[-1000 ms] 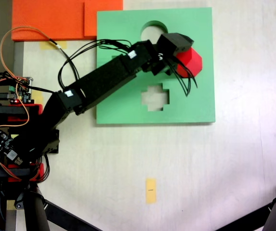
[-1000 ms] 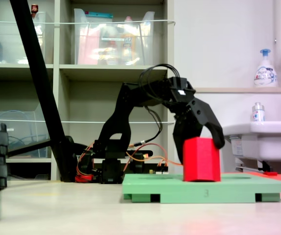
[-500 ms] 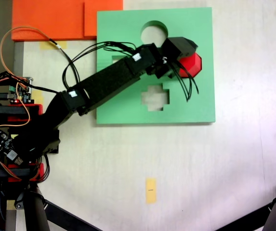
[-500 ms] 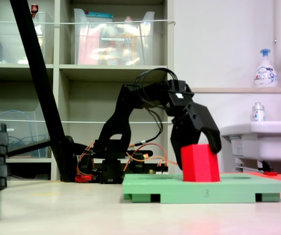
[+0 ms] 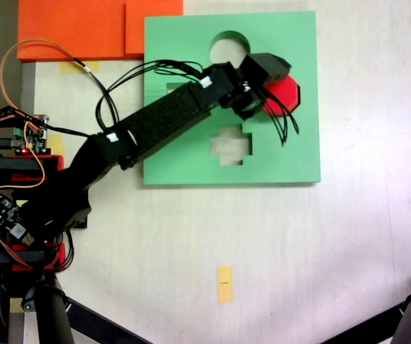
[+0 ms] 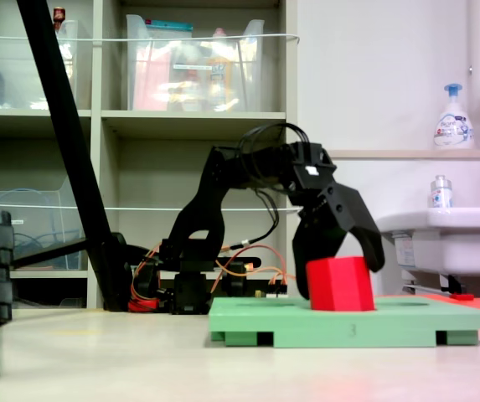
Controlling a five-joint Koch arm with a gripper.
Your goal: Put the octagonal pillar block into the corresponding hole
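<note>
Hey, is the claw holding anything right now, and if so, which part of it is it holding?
The claw straddles the red octagonal block, its jaws spread on either side of the upper part; whether they press the block's sides cannot be told.

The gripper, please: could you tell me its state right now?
Gripper: open, jaws spread either side of the red block, which sits partly sunk in the green board.

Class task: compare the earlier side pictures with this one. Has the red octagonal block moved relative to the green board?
Yes. The red block has sunk lower into the green board, showing less height above it.
</note>
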